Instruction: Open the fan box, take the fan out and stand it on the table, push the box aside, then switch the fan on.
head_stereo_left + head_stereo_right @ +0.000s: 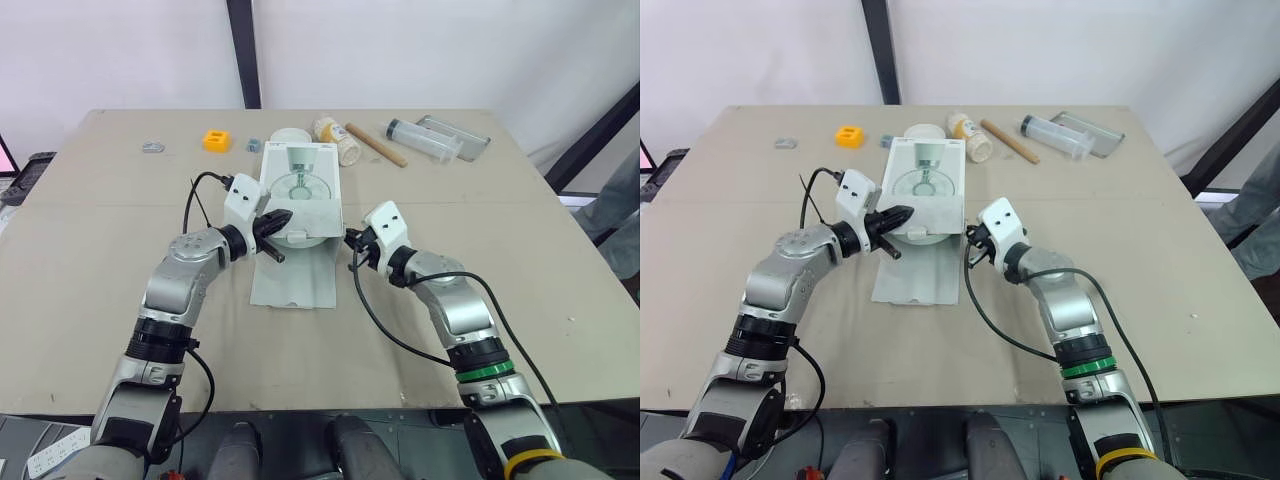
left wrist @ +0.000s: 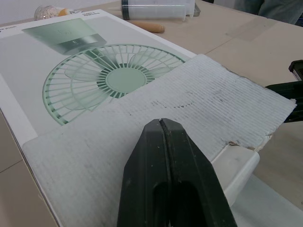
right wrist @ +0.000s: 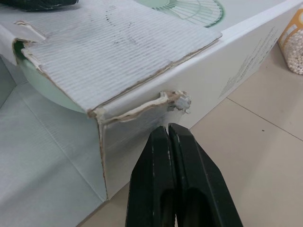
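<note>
The white fan box (image 1: 300, 185), printed with a green fan, lies flat in the middle of the table (image 1: 100, 270). Its near end is open, and the big flap (image 1: 293, 278) lies on the table towards me. A torn corrugated inner flap (image 2: 203, 106) covers the opening, and the pale green fan (image 3: 42, 80) shows under it. My left gripper (image 1: 283, 216) is shut, with its tip over the near end of the box top (image 2: 161, 124). Shut too, my right gripper (image 1: 350, 240) sits just off the box's near right corner (image 3: 168, 128), holding nothing.
Along the table's far edge lie a yellow block (image 1: 216, 140), a small metal piece (image 1: 152, 147), a white round object (image 1: 290, 135), a jar of grains (image 1: 338, 138), a wooden stick (image 1: 377, 145) and a clear tube (image 1: 425, 140). Bare tabletop lies either side of the box.
</note>
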Controlling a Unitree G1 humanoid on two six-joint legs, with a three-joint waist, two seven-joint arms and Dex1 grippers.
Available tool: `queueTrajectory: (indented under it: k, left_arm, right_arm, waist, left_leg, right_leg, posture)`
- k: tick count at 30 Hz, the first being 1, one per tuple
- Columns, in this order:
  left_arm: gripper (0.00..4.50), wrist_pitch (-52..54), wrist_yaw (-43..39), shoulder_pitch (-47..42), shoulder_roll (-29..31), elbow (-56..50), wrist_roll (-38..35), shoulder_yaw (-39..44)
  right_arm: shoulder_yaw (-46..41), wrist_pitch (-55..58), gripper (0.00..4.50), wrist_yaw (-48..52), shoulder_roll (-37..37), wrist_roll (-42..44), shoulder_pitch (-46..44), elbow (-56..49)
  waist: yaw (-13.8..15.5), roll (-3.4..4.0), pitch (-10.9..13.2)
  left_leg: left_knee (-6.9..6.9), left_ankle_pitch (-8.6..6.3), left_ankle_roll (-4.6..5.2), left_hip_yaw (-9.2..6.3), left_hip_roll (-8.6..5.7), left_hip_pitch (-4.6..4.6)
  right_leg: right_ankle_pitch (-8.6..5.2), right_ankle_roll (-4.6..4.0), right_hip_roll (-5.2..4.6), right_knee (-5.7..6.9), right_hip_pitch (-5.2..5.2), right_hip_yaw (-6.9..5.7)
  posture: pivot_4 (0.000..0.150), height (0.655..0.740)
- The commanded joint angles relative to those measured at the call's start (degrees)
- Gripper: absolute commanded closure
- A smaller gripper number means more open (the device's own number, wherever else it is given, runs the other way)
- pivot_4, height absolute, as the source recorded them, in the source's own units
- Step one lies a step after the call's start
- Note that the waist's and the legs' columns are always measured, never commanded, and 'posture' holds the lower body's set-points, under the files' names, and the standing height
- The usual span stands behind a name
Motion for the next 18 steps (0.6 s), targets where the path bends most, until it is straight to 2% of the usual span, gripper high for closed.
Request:
queueTrajectory:
  k: [1, 8, 18]
  left_arm:
    - [4.50, 0.54, -0.07, 0.90, -0.05, 0.16, 0.26, -0.74]
    - [4.50, 0.65, -0.14, 1.26, 0.30, -0.25, 0.20, -0.51]
    - [4.50, 0.74, -0.29, 1.62, 0.43, -0.92, 0.17, -0.69]
  right_arm:
    - [-3.10, -3.53, 4.47, -0.73, -0.35, 1.54, -2.63, 0.00]
    - [-6.07, -5.96, 4.47, 1.00, -0.35, 5.05, -6.40, 0.14]
    - [-0.23, -1.44, 4.47, 6.77, 1.23, 7.73, -5.18, -6.20]
  waist:
    - [0.02, 0.00, 0.00]
    - [0.02, 0.00, 0.00]
    - [0.00, 0.01, 0.00]
  left_leg:
    - [0.00, 0.00, 0.00, 0.00, 0.00, 0.00]
    - [0.00, 0.00, 0.00, 0.00, 0.00, 0.00]
    - [0.00, 0.00, 0.00, 0.00, 0.00, 0.00]
  right_leg:
    - [0.00, 0.00, 0.00, 0.00, 0.00, 0.00]
    - [0.02, -0.04, 0.00, 0.00, 0.01, 0.00]
    - [0.02, -0.04, 0.00, 0.00, 0.01, 0.00]
  posture:
    - [0.150, 0.7400]
    - [0.150, 0.7400]
    - [0.150, 0.7400]
